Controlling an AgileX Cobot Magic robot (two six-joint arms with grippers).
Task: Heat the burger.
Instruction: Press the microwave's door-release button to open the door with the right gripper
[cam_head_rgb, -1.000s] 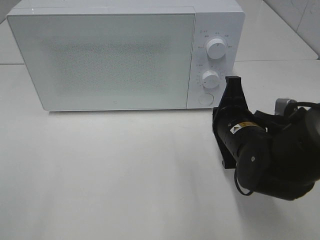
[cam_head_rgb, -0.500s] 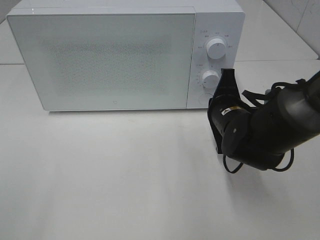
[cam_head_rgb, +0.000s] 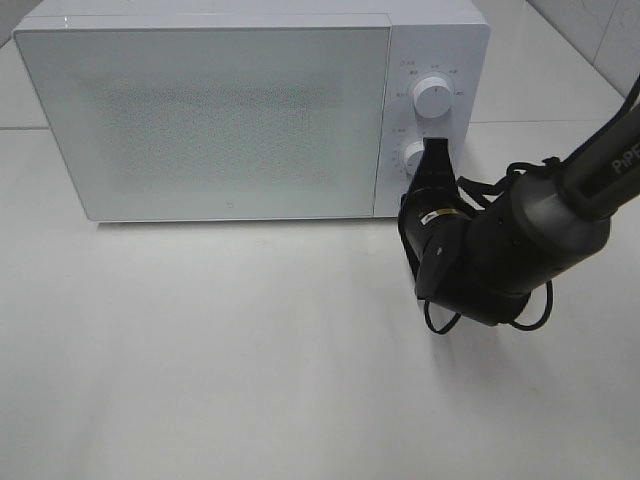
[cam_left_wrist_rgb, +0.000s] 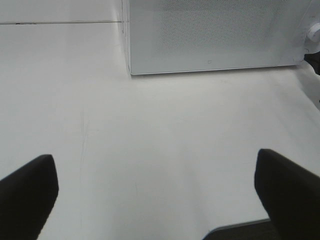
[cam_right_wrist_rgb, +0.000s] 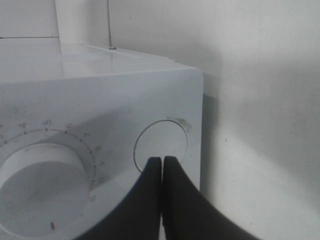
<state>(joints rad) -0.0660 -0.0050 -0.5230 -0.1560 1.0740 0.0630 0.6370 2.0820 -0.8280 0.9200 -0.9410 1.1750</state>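
White microwave (cam_head_rgb: 200, 110) closed, right fingers (cam_right_wrist_rgb: 150, 182) clenched together at its round button (cam_right_wrist_rgb: 161, 140), left fingers (cam_left_wrist_rgb: 27, 195) spread wide.

A white microwave (cam_head_rgb: 220, 110) stands on the white table (cam_head_rgb: 200, 350).

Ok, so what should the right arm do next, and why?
Probably ease the shut right gripper straight forward onto the round button of the microwave. In the right wrist view its tips are lined up on the button's edge, beside the lower dial, and the door is closed. That button looks like the door release, though I can't be sure.
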